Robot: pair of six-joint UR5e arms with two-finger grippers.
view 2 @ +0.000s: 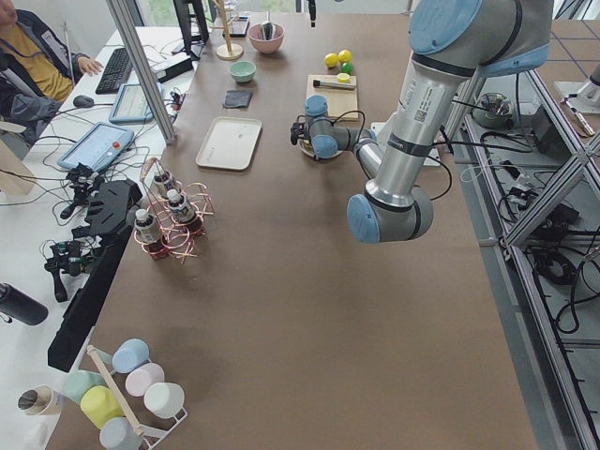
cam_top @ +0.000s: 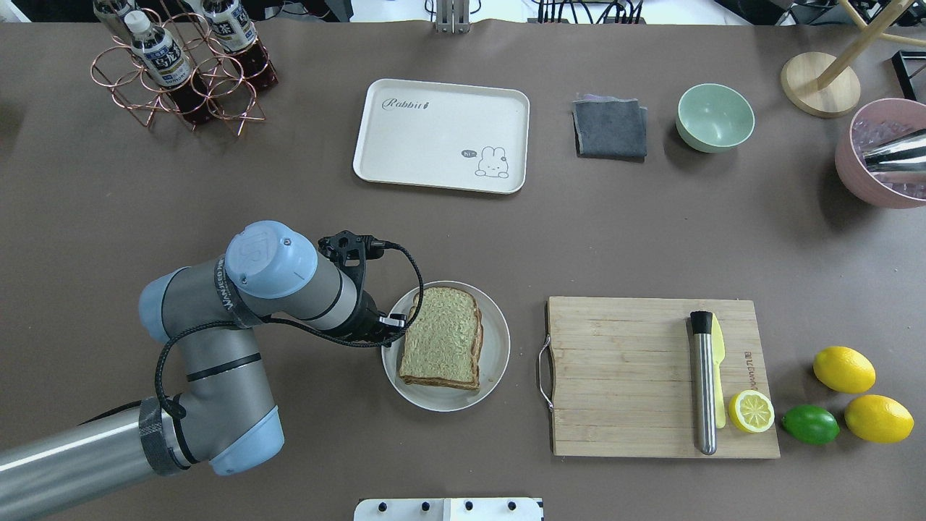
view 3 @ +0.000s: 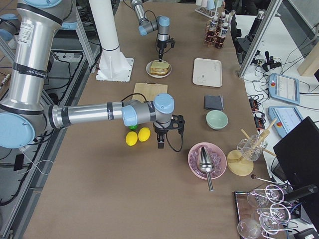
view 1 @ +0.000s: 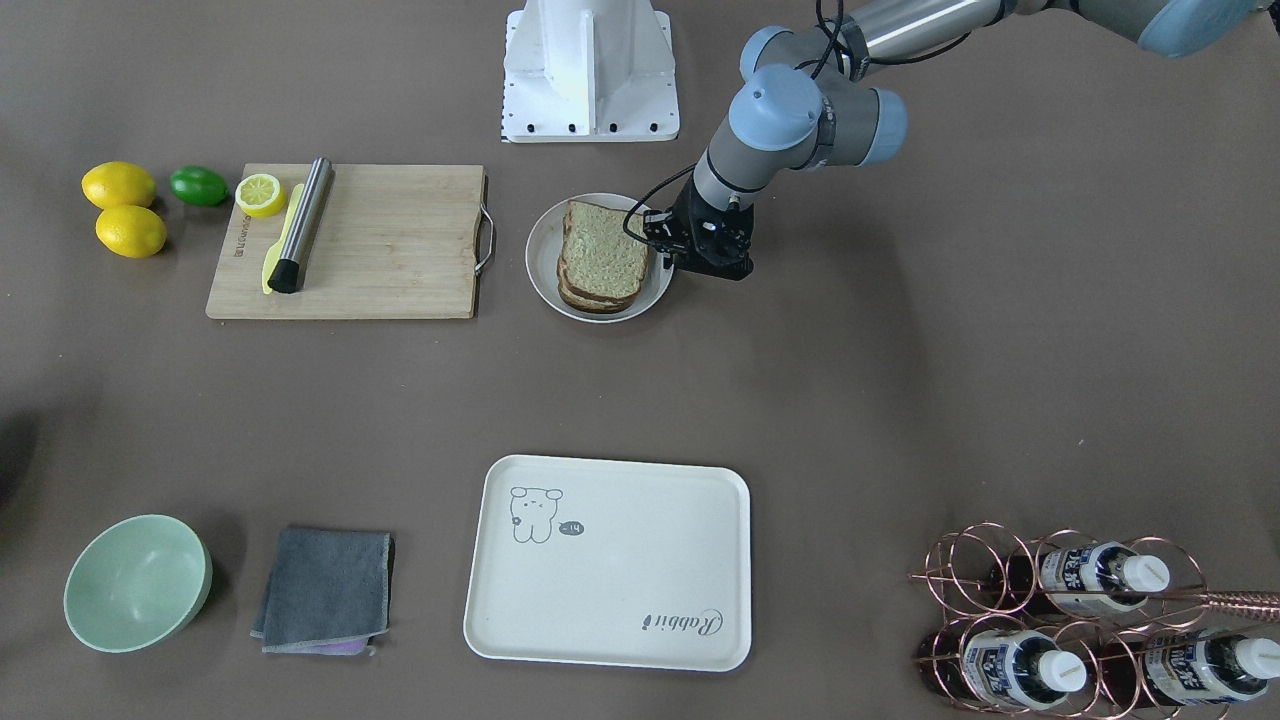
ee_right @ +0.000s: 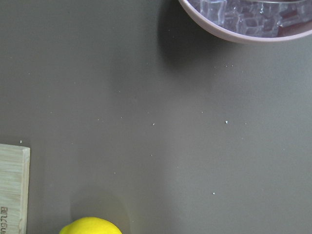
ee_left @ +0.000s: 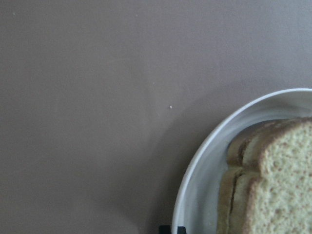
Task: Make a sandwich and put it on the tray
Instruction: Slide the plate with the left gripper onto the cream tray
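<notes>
Starting at the far left of the overhead view: a copper wire rack (cam_top: pixel 181 79) with bottles, at the far edge of the table (cam_top: pixel 289 217). Next, the left arm (cam_top: pixel 217 340), stretched from the near left corner and bent toward the middle. Then the left gripper (cam_top: pixel 392 329), pointing down just beside the left rim of the round white plate (cam_top: pixel 498 340); touching the rim or not, hard to say. Fingers nearly together. In the left wrist view, only the plate rim, a corner of the bread and a small dark bit at the bottom edge.

On the plate, the sandwich (cam_top: pixel 441 336): square tan bread slices with dark crust, stacked flat. Filling not visible. Farther back, well apart from the plate, the tray (cam_top: pixel 441 134), cream-white, with a small line drawing and the word "Rabbit".

To the right of the tray, a folded grey cloth (cam_top: pixel 610 129), then a pale green bowl (cam_top: pixel 715 117). On the near side, right of the plate, a wooden cutting board (cam_top: pixel 622 376) with its metal handle toward the plate. On the board, a steel rod (cam_top: pixel 703 383), a yellow knife (cam_top: pixel 718 347) just beside it, and a half lemon (cam_top: pixel 751 411) at the near right corner. Beyond the board, a lime (cam_top: pixel 810 424) and two whole lemons (cam_top: pixel 843 369). At the far right edge, a pink bowl (cam_top: pixel 879 159) with ice and a metal scoop (cam_top: pixel 897 153).

Finally the right gripper (view 3: pixel 160 143), seen best in the right side view: pointing down over the table, between the lemons and the pink bowl. Not possible to tell whether apart or together.
</notes>
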